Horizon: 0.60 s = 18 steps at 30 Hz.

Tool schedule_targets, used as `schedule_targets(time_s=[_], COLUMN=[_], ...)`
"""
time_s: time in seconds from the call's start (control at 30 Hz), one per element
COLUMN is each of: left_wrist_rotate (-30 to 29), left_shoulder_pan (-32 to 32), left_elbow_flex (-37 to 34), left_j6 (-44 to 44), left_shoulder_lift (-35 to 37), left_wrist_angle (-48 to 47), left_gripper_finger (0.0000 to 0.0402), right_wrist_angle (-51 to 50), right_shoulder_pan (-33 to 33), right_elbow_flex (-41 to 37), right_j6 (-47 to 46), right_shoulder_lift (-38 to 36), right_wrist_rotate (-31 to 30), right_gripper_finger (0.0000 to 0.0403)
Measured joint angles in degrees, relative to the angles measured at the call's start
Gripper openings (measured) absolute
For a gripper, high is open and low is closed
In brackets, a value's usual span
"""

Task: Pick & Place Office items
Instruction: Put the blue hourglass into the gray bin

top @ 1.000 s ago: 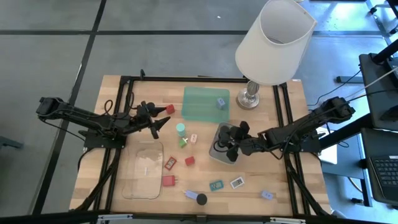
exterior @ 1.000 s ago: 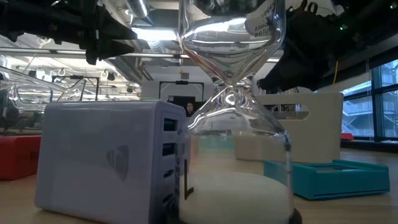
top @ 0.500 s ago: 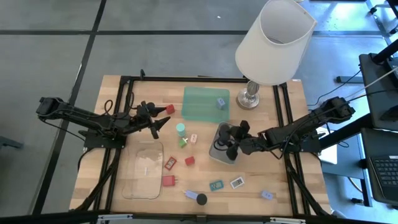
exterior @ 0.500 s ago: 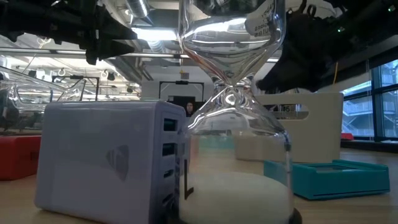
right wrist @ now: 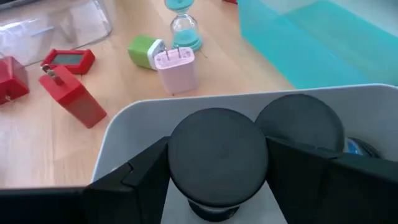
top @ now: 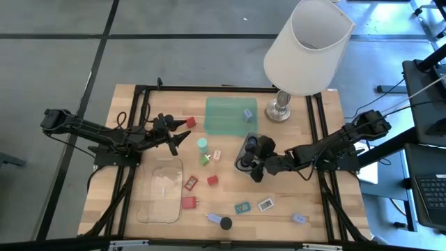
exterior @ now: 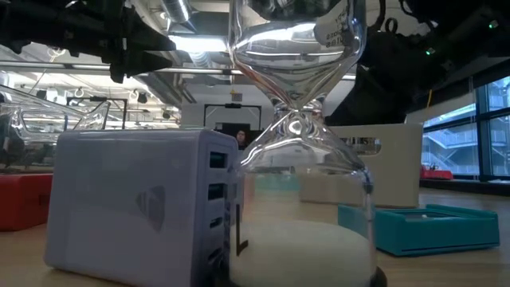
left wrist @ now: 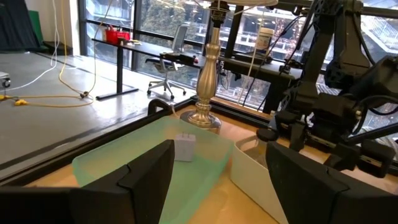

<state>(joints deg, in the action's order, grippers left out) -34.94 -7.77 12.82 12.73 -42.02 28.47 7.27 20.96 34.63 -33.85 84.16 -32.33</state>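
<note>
Left arm waits at the table's left-centre, no shift over the last second; left gripper (top: 180, 137) hangs just beside a red block (top: 190, 122), jaws spread wide and empty in its wrist view, looking across the green tray (top: 226, 115) where one pale blue-grey piece (top: 247, 114) sits. Centre of table unchanged: teal hourglass (top: 202, 144), green charger (top: 205, 160), pink charger (top: 217, 155), more red pieces near the clear tray (top: 160, 188), labelled cards (top: 265, 204) toward the front edge. The change is on the right: right gripper (top: 251, 162) has slid a little toward the table's centre over the grey tray (right wrist: 124, 118). Its jaws close on a black round cap (right wrist: 217, 155), held above the tray floor beside a second cap (right wrist: 300, 124) already inside. My reading: the cap is being lined up for release, not yet dropped; many items remain.
</note>
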Motion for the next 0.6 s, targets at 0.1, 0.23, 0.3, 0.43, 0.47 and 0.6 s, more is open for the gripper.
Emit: schedule_targets(time_s=[0.1,0.23,0.3,0.43,0.47,0.6], left_wrist_rotate=[0.0,0.0,0.0,0.0,0.0,0.0], left_shoulder_pan=[0.0,0.0,0.0,0.0,0.0,0.0], left_elbow_flex=[0.0,0.0,0.0,0.0,0.0,0.0], left_j6=[0.0,0.0,0.0,0.0,0.0,0.0], left_shoulder_lift=[0.0,0.0,0.0,0.0,0.0,0.0], left_wrist_angle=[-0.1,-0.1,-0.2,-0.1,-0.1,-0.1], left_gripper_finger=[0.0251,0.0251,0.0251,0.0251,0.0251,0.0251], right_wrist_angle=[0.0,0.1,0.1,0.3,0.3,0.0], right_shoulder_pan=[-0.1,-0.1,-0.1,-0.1,-0.1,-0.1], right_elbow_flex=[0.0,0.0,0.0,0.0,0.1,0.1], right_j6=[0.0,1.0,1.5,2.7,3.0,4.5], right_shoulder_lift=[-0.1,-1.0,-1.5,-2.5,-2.6,-2.7], right_wrist_rotate=[0.0,0.0,0.0,-1.6,-1.8,-4.5], right_gripper_finger=[0.0221,0.0221,0.0221,0.0221,0.0221,0.0221])
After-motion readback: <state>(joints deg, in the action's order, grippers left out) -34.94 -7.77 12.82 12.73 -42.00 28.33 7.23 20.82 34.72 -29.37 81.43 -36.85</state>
